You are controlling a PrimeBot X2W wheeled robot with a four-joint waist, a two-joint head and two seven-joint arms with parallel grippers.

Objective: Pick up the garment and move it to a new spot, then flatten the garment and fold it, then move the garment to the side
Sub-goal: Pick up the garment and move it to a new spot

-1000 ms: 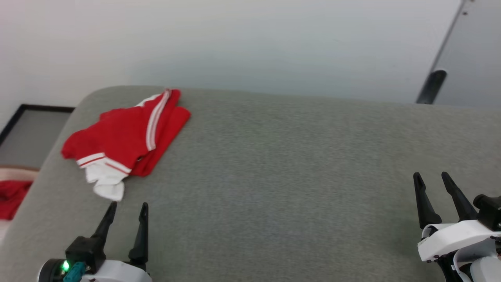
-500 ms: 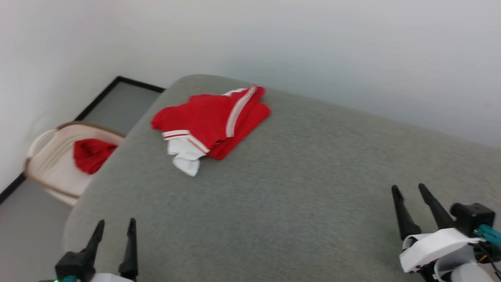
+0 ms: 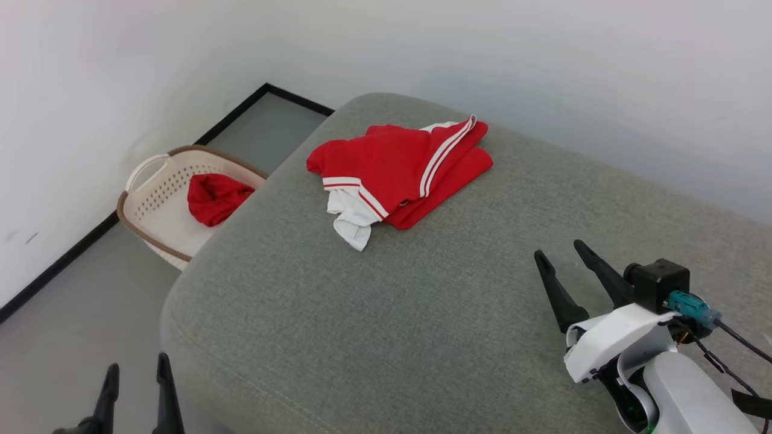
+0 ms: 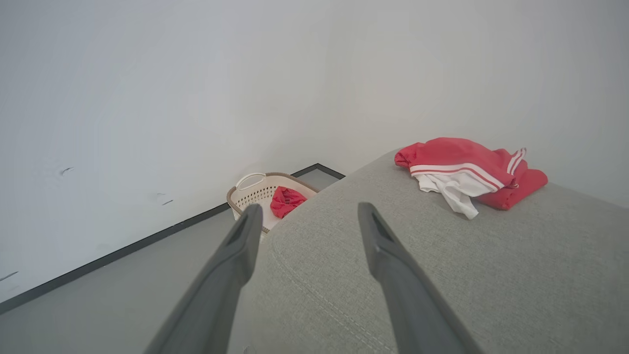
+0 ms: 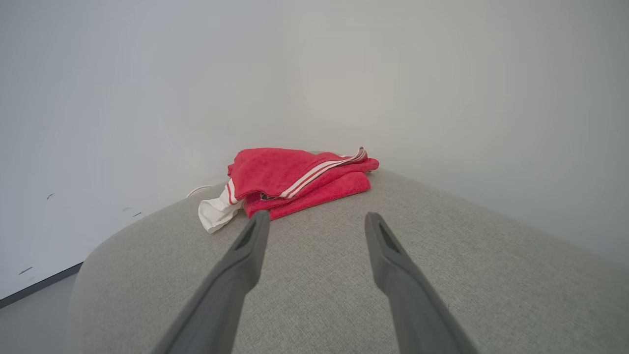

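Head view looks down from above; both low wrist views share the garment (image 3: 401, 175).

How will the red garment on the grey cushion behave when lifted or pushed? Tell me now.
Likely floppy: the garment lies in loose folds, white end panel crumpled, so it should sag and unfold when lifted. Probably light: thin fabric. A push would probably bunch it on the textured cushion.

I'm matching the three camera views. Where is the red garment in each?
Head view: garment upper centre, on the grey cushion near its far end.
Left wrist view: garment at upper right.
Right wrist view: garment at centre, slightly left.
Shared landmark: the grey cushion beneath it, white wall behind.
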